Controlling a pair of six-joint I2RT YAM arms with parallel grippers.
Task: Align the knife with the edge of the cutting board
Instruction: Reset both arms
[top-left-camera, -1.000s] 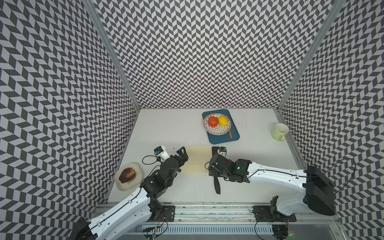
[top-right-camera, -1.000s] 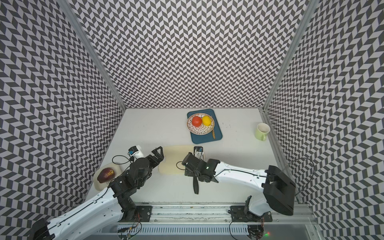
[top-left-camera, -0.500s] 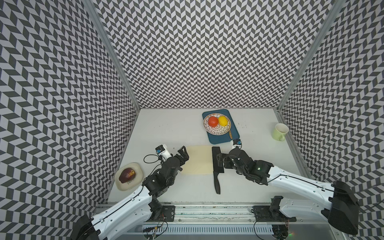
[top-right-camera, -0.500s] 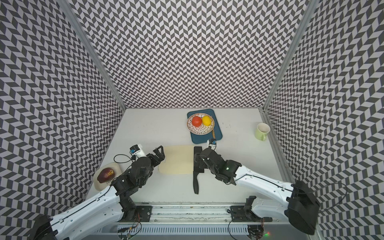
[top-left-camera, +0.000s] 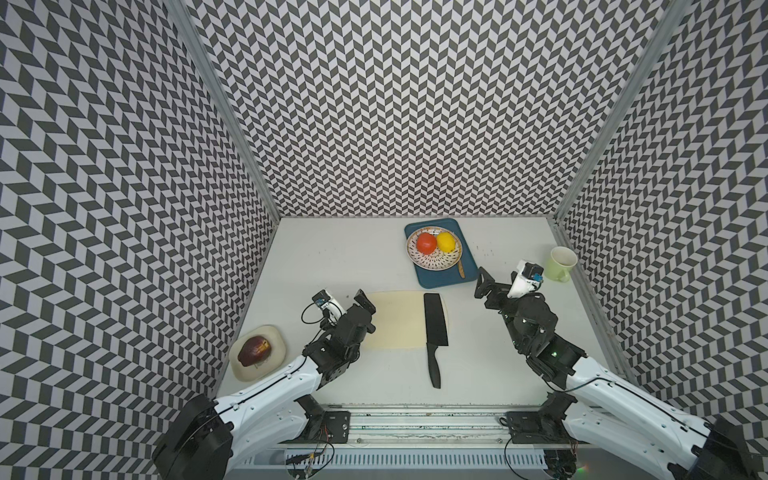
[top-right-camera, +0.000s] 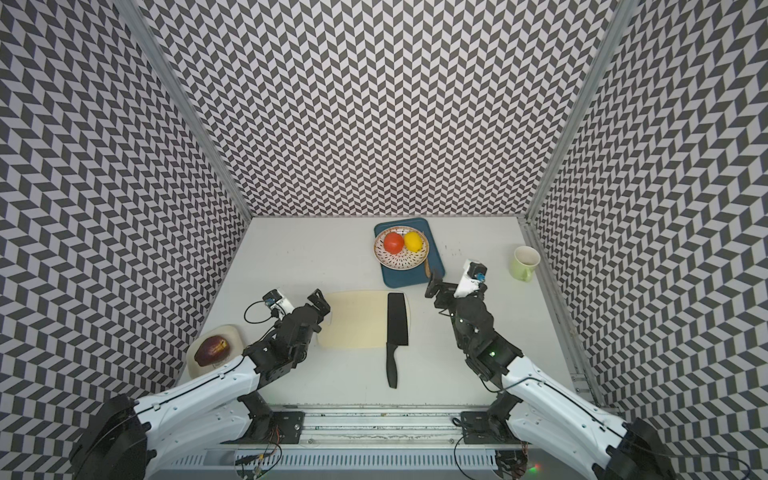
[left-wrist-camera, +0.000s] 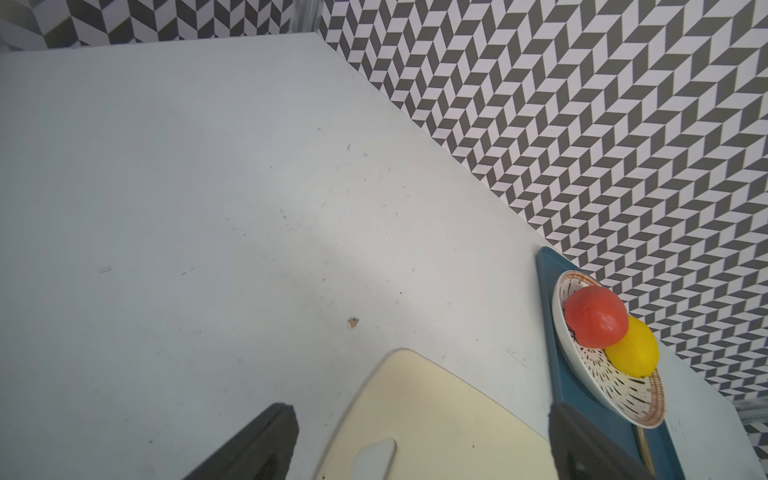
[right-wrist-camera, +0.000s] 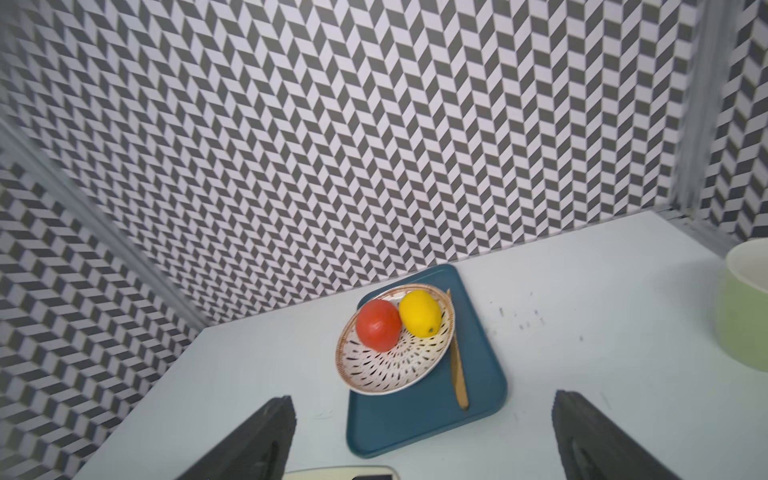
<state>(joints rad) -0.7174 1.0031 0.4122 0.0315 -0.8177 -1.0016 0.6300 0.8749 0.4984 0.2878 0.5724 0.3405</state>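
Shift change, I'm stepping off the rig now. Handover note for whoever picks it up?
Tools: left tool open, empty, over the handle-hole end of the cutting board; contact unclear. The right tool is open, empty, clear of the knife, near the blue tray.
Things: knife lies flat, blade along the board's edge on the right arm's side, about parallel; handle overhangs onto the table.
Done: alignment looks achieved.
Left: probably just confirm, park arms.

Three walls in black-and-white chevron pattern, silver corner posts, pale grey tabletop — faintly scuffed, evenly lit
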